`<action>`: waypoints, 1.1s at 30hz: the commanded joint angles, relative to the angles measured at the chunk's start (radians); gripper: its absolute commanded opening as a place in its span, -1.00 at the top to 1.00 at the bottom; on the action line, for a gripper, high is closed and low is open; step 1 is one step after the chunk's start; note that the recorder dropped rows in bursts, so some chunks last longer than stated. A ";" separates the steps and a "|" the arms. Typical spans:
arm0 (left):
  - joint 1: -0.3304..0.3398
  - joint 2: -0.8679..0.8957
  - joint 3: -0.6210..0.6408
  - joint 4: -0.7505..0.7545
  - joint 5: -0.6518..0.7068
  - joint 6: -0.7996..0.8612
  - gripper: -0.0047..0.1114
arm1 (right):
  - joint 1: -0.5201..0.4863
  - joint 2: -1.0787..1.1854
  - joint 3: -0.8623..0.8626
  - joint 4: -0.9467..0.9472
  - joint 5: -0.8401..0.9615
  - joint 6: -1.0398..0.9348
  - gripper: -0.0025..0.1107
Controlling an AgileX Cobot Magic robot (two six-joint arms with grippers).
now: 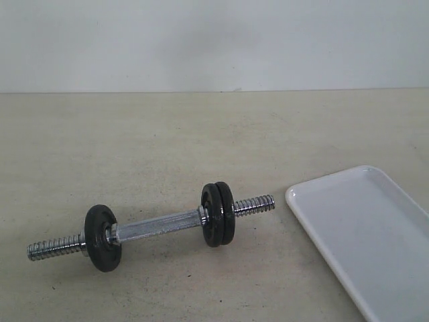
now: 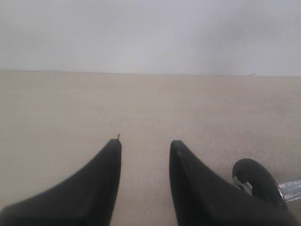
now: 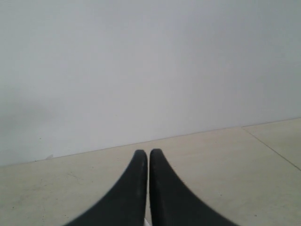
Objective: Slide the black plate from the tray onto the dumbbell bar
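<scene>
The chrome dumbbell bar (image 1: 157, 227) lies on the table with its threaded ends bare. It carries three black discs: one black plate (image 1: 102, 238) near its left end and a touching pair (image 1: 218, 214) near its right end. The white tray (image 1: 365, 228) at the right holds nothing in view. Neither gripper shows in the exterior view. In the left wrist view my left gripper (image 2: 145, 143) is open over bare table, with a black disc (image 2: 256, 176) and a bit of bar thread (image 2: 290, 187) beside one finger. My right gripper (image 3: 148, 153) is shut with nothing between its fingers.
A beige table top (image 1: 201, 134) runs back to a pale wall (image 1: 214, 40). The tray is cut off by the right and bottom edges of the exterior view. In the right wrist view a seam line (image 3: 273, 148) crosses the table surface.
</scene>
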 commanded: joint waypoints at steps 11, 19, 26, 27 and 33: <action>0.003 -0.004 0.002 -0.001 0.025 0.008 0.36 | -0.003 -0.004 0.005 -0.001 -0.003 -0.008 0.96; 0.028 -0.004 0.002 -0.001 0.025 0.008 0.36 | -0.003 -0.004 0.005 -0.001 -0.003 -0.008 0.96; 0.037 -0.004 0.002 -0.005 0.025 0.008 0.36 | -0.003 -0.004 0.005 -0.001 -0.003 -0.008 0.96; 0.037 -0.004 0.002 -0.005 0.025 0.008 0.36 | -0.003 -0.004 0.005 -0.001 -0.003 -0.008 0.96; 0.037 -0.004 0.002 -0.007 0.025 0.008 0.36 | -0.003 -0.004 0.005 -0.001 -0.003 -0.008 0.96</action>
